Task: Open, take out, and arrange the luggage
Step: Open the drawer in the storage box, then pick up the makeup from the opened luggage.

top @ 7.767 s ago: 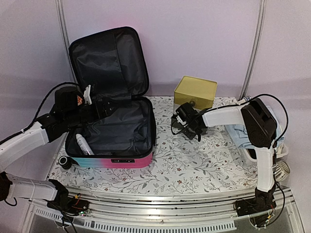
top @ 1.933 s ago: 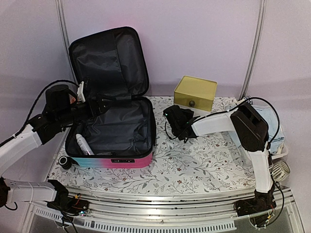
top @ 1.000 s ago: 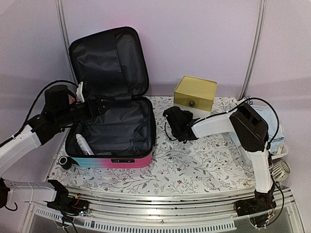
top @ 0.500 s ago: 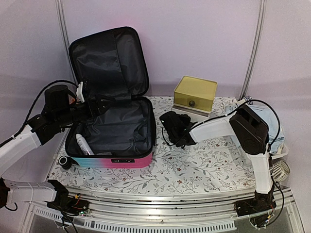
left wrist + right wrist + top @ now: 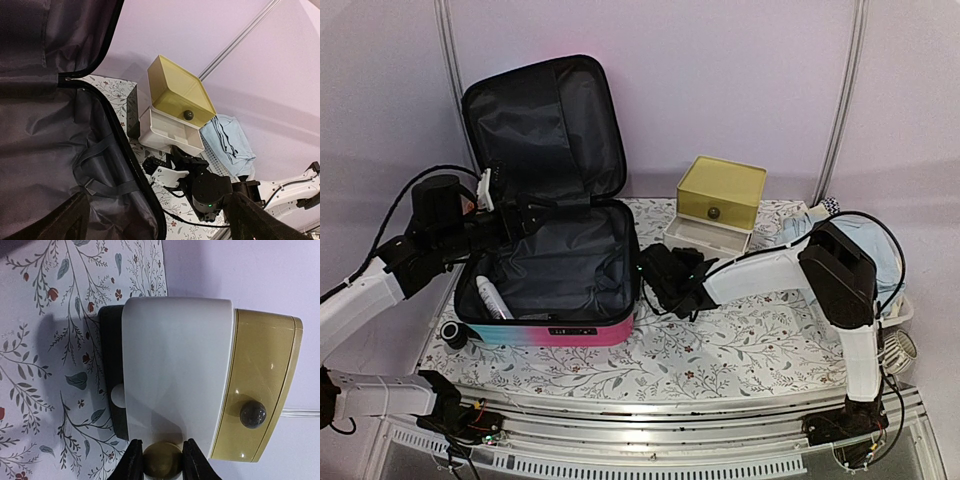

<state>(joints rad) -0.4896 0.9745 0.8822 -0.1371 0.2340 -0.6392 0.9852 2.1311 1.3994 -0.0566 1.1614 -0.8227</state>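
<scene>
The luggage [image 5: 570,270] lies open at the table's left, lid [image 5: 545,130] upright, black lining showing; it also fills the left of the left wrist view [image 5: 55,150]. A white tube [image 5: 490,297] lies inside at the left. My left gripper [image 5: 532,213] hovers open over the case's back left rim [image 5: 160,200]. My right gripper [image 5: 662,275] is shut on the round olive knob [image 5: 162,462] of the white drawer [image 5: 177,365], which is drawn out of the yellow-topped box [image 5: 723,190] toward the case.
A white mesh basket [image 5: 840,318] with folded blue cloth [image 5: 865,245] stands at the right edge. A small black round thing [image 5: 453,333] sits by the case's front left corner. The upper yellow drawer has a dark knob [image 5: 252,415].
My right gripper has moved left toward the case, drawing the white drawer out of the yellow box by its knob. The left arm has stayed in place.
</scene>
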